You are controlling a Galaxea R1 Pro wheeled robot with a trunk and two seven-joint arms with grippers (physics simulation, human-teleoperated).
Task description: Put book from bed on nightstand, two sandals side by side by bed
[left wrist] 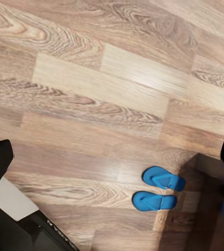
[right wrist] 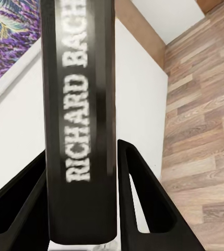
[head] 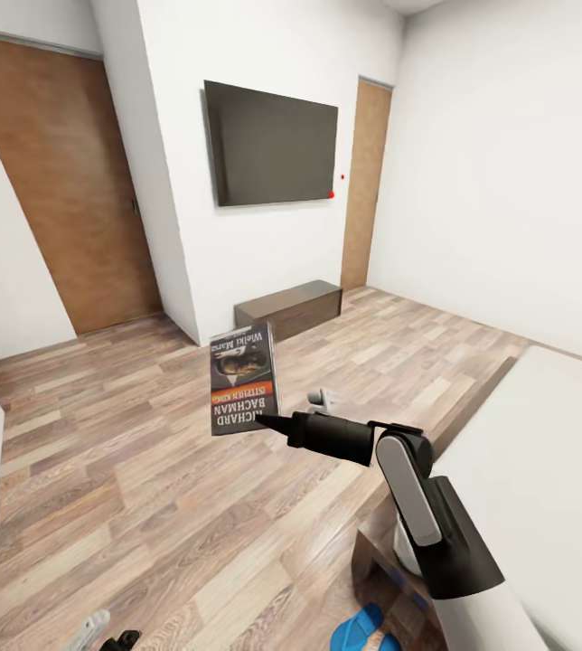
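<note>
The book hangs upright over the wooden floor, its dark cover with the orange band facing me. My right gripper is shut on its lower edge. In the right wrist view the book's spine with white lettering stands clamped between the two black fingers. The bed with its white mattress lies at the right. Two blue sandals lie close together on the floor beside the dark nightstand. My left gripper hangs open above the floor.
A black TV hangs on the far wall above a low dark cabinet. Brown doors stand left and right of it. A small grey part of my right gripper shows against the floor. Open wooden floor spreads to the left.
</note>
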